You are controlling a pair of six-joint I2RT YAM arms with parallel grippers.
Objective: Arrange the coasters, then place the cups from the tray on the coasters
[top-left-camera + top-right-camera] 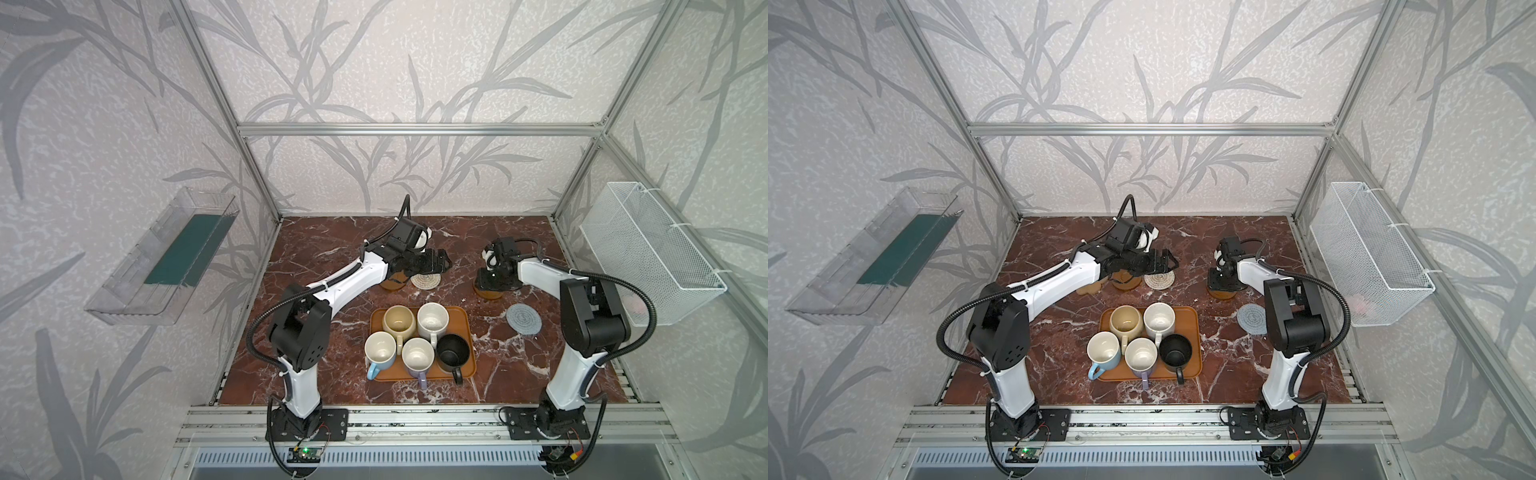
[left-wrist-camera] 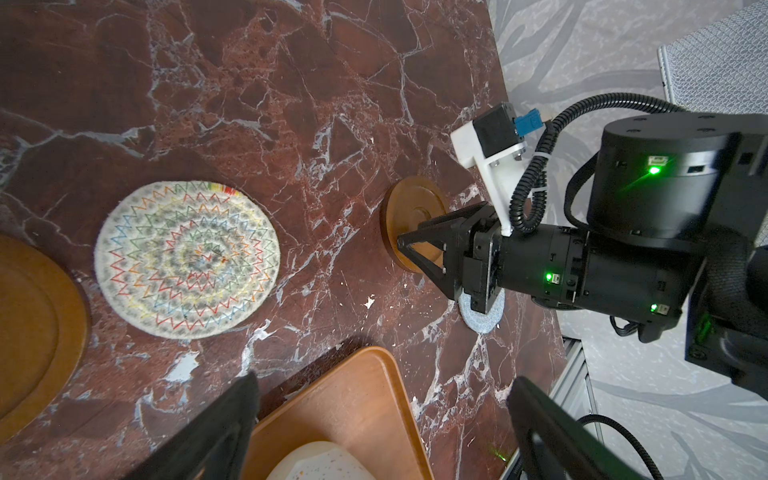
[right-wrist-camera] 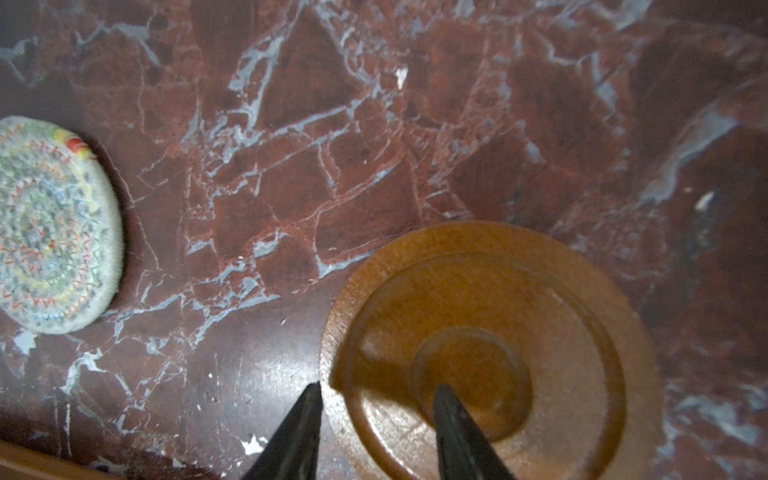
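Red-brown marble counter [image 1: 519, 374], midway through the arranging: five coasters are spread behind and beside the large orange-brown rounded tray [image 1: 468, 328], judged so that each mug is given its own landing spot.

The right claw [image 3: 379, 390] is pointed steeply down at a round brown wooden coaster [image 3: 540, 324]. Its jaws are partly apart and set astride the rim, one finger outside the edge and one over the recessed middle. Nothing is clamped yet. That hold is judged to be chosen because a flat disc offers only its edge to be pinched. A grey-blue perforated round coaster [image 1: 523, 318] is seen lying near it, toward the front.

Across the counter, the left claw [image 1: 441, 261] is held wide apart and empty, close to a cream woven rope coaster [image 1: 424, 281]. Just beside that mat, a second round brown wooden coaster [image 1: 392, 283] is half covered by the arm. A tan lobed cloud-shaped coaster [image 1: 1088, 288] is glimpsed past the arm's edge in a top view.

All five mugs are seen on the tray, packed closely: the cream-yellow ribbed mug [image 1: 399, 322], white speckled mug [image 1: 433, 319], light blue mug [image 1: 380, 349], lavender mug [image 1: 417, 355] and black mug [image 1: 453, 353]. They are judged to be waiting until the coasters are spaced widely enough, since mugs set on mats lying this close would crowd one another.
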